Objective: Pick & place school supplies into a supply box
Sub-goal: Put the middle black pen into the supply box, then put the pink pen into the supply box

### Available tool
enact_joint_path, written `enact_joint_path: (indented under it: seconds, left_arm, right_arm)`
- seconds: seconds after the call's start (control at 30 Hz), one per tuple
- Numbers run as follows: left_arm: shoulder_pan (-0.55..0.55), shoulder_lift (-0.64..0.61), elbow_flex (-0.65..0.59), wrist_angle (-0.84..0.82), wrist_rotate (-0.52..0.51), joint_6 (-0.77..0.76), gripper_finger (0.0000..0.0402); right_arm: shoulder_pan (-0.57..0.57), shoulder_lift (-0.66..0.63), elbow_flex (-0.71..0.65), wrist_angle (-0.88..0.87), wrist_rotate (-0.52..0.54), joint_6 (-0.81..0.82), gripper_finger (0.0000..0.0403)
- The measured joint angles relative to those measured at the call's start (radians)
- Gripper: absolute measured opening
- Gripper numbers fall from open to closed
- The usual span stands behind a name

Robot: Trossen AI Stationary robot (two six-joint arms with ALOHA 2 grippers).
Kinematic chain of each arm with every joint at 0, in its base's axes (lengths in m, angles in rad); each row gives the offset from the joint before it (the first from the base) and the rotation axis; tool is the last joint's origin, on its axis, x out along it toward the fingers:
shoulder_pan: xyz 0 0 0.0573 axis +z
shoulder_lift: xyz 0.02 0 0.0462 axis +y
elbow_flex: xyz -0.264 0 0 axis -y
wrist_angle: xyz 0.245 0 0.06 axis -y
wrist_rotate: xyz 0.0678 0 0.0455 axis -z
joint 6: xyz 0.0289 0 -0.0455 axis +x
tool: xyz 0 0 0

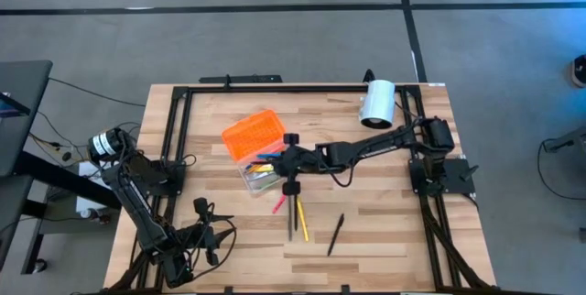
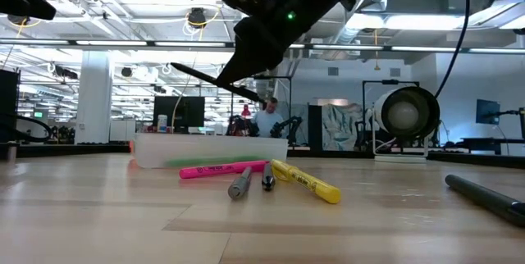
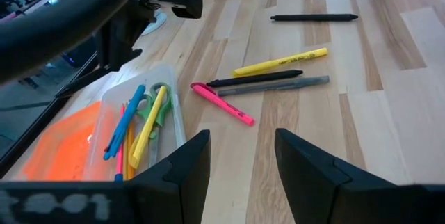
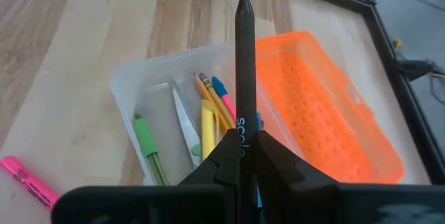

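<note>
Wooden table [image 1: 385, 226]: pens [image 1: 298, 217], case [image 1: 259, 174]

One camera looks straight down from high above, taking in the whole surface [image 1: 366, 231] and both arms. Another sits at surface level, looking across into the room behind. Each wrist camera looks forward past its own jaws from close by. All four share the clear box [image 1: 259, 176] and the pink marker [image 2: 221, 169] beside it.
</note>
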Motion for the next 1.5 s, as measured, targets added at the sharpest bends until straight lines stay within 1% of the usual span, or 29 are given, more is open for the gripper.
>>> enact_joint_path:
  seconds: [0.1, 0.17, 0.23, 0.3, 0.37, 0.43, 0.67, 1.0, 1.27, 1.4, 1.5]
  left_arm:
    - [0.000, 0.000, 0.000, 0.000, -0.004, 0.000, 0.0153]
    - [0.000, 0.001, 0.000, 0.000, -0.006, -0.001, 0.0153]
    - [0.000, 0.007, 0.000, 0.000, -0.011, -0.001, 0.0153]
    - [0.000, 0.015, 0.000, 0.001, -0.014, -0.007, 0.0153]
    - [0.000, 0.022, -0.001, -0.003, -0.014, -0.008, 0.0153]
    - [0.000, 0.023, -0.001, -0.007, -0.011, -0.018, 0.0153]
    - [0.000, 0.023, -0.002, -0.015, -0.014, -0.018, 0.0153]
    - [0.000, 0.022, -0.002, -0.018, -0.027, -0.017, 0.0153]
    - [0.000, 0.022, -0.002, -0.018, -0.026, -0.027, 0.0153]
    - [0.000, 0.022, -0.002, -0.017, -0.026, -0.028, 0.0153]
    - [0.000, 0.022, -0.002, -0.016, -0.034, -0.029, 0.0153]
  right_arm:
    - [-0.011, 0.004, 0.000, 0.009, -0.025, 0.002, 0.0015]
    - [-0.013, 0.033, 0.002, 0.046, -0.028, 0.002, 0.0014]
    - [-0.019, 0.050, -0.004, 0.029, -0.034, 0.002, 0.0012]
    - [-0.020, 0.095, 0.009, 0.089, -0.034, 0.002, 0.0013]
    - [-0.020, 0.105, -0.001, 0.052, -0.031, 0.006, 0.0015]
    - [-0.021, 0.123, 0.004, 0.091, -0.033, 0.009, 0.0016]
    - [-0.040, 0.132, 0.004, 0.072, -0.033, 0.029, 0.0020]
    - [-0.039, 0.131, 0.004, 0.075, -0.032, 0.030, 0.0056]
    - [-0.034, 0.131, 0.004, 0.075, -0.024, 0.029, 0.0109]
    - [0.000, 0.101, 0.004, 0.069, 0.023, 0.007, 0.0125]
    - [0.041, 0.071, 0.005, 0.041, 0.081, -0.014, 0.0129]
